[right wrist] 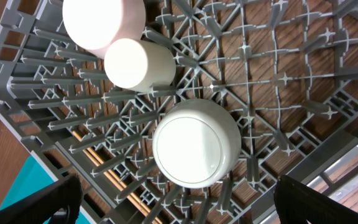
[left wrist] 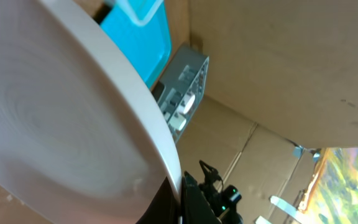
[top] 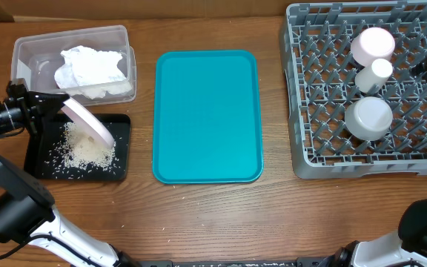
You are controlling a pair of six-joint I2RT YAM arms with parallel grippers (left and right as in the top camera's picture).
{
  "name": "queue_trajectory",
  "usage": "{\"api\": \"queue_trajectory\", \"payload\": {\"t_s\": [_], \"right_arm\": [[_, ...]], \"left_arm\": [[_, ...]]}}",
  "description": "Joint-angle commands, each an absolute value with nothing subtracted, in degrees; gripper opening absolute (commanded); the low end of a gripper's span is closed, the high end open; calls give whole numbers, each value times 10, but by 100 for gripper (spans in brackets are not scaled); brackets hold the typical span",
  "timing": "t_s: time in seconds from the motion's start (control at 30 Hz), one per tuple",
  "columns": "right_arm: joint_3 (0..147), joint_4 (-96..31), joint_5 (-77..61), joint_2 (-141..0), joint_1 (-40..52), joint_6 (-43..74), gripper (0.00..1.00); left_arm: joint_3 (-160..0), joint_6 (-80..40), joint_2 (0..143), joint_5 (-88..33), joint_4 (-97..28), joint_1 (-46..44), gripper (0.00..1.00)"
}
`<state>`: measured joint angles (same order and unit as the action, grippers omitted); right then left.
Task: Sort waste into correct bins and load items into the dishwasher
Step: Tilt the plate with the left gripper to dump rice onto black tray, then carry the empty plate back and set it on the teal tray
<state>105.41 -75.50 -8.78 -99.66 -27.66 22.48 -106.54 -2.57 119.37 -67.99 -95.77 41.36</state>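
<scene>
From overhead I see the whole layout. My left wrist camera gives little more than the pale face of the plate (left wrist: 61,118) filling its left side, with a strip of the teal tray (left wrist: 145,37) and a corner of the rack (left wrist: 182,87) past its rim. My right wrist camera looks straight down into the rack and shows the wood of the tabletop (right wrist: 309,62) through the grid.

My left pincer (top: 56,110) is clamped tight on the rim of the plate (top: 89,124). The plate stands tilted on edge, slanting away from the pincer over the black tray (top: 121,172). The rice scraps (top: 87,152) lie heaped in that tray right under the plate's lower edge. Just beyond this pincer sits the clear tub (top: 21,52), with the crumpled napkin (top: 91,67) inside it. The teal tray (top: 206,115) lies on the far side of the plate from the pincer, on the tabletop (top: 213,215).

My right pincer (right wrist: 179,208) is spread wide, holds nothing and touches nothing. It hangs above the rack (top: 302,89). The whitish bowl (right wrist: 194,143) sits upside down directly below it, between the fingers. The cup (right wrist: 138,62) and the pink bowl (right wrist: 101,22) stand in a row farther ahead of it, all among the pegs.
</scene>
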Motion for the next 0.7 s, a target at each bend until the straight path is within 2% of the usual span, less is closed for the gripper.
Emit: {"api": "queue_trajectory", "payload": {"t_s": [0.0, 0.37, 0.53, 0.67], "right_arm": [[1056, -752, -91, -989, -278, 227, 100], [1056, -752, -91, -989, -278, 227, 100], [1056, -752, -91, -989, -278, 227, 100], [1056, -752, -91, -989, -278, 227, 100]], "left_arm": [[-1063, -4, 1197, -701, -969, 419, 4], [-1059, 4, 1186, -685, -969, 411, 4], [-1059, 4, 1158, -678, -969, 360, 4], [-1059, -21, 1127, -629, -969, 278, 4]]}}
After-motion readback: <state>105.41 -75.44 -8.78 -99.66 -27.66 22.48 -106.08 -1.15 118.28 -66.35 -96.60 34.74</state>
